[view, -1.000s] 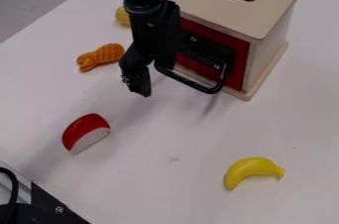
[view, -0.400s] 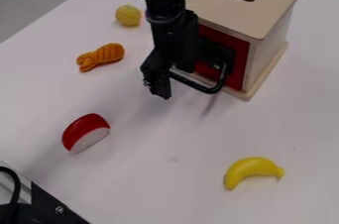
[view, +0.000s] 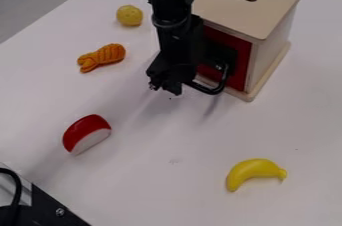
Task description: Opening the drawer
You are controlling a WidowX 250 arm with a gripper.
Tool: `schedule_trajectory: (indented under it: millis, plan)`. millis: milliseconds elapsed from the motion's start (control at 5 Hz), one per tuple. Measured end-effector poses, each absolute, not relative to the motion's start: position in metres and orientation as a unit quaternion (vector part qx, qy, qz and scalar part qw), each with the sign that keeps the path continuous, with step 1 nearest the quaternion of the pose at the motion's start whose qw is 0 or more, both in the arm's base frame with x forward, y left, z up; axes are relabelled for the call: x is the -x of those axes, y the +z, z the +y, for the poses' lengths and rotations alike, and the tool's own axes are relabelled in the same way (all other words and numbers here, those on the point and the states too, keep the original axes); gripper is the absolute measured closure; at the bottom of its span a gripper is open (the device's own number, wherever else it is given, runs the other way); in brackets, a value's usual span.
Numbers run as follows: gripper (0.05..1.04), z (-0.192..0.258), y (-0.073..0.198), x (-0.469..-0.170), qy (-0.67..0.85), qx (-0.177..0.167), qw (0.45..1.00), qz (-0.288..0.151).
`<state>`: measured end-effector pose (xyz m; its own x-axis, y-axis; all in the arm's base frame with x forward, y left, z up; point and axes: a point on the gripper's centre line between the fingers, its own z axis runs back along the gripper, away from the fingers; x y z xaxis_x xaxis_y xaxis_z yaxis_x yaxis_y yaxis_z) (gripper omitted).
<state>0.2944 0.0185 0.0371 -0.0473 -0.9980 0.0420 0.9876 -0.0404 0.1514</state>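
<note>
The gripper (view: 169, 84) hangs low at the upper middle of the view, in front of the left part of the wooden box (view: 274, 32). The red drawer front (view: 239, 65) faces the lower left and looks flush with the box. A black looped handle (view: 215, 89) sticks out from it. The gripper's tip lies at the handle's left end and covers that part; whether the two touch, I cannot tell. The arm also hides the left side of the drawer front.
On the white table (view: 160, 185) lie a yellow ball (view: 129, 15), an orange toy (view: 101, 57), a red and white piece (view: 86, 134) and a yellow banana (view: 255, 172). Black equipment (view: 50, 210) fills the bottom left corner.
The gripper has moved right, towards the handle, and now covers more of its left end. The yellow ball has come into full sight. The drawer and box have not moved.
</note>
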Motion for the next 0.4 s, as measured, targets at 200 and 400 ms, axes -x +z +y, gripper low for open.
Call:
schedule_trajectory:
  millis: [200, 400]
  plan:
    - [0.912, 0.0179, 0.0366, -0.2935, -0.72, -0.038, 0.689, -0.071]
    - [0.965, 0.0175, 0.0368, -0.2898, -0.72, -0.035, 0.689, -0.068]
